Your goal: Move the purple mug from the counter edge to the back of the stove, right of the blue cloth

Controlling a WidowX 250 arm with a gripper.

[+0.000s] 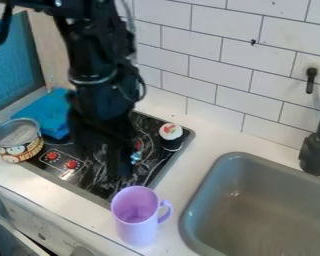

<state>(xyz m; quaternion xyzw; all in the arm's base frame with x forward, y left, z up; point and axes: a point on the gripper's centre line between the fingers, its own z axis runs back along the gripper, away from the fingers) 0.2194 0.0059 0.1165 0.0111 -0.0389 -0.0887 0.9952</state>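
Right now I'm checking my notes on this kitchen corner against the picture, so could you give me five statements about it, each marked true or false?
1. The purple mug stands on the white counter. True.
2. The gripper hangs over the sink. False: it hangs over the black cooktop.
3. The mug's handle is on the side toward the sink. True.
4. The tin lies on its side. False: it stands upright.
5. The blue cloth is in the sink. False: it lies by the tin, on the far side from the camera.
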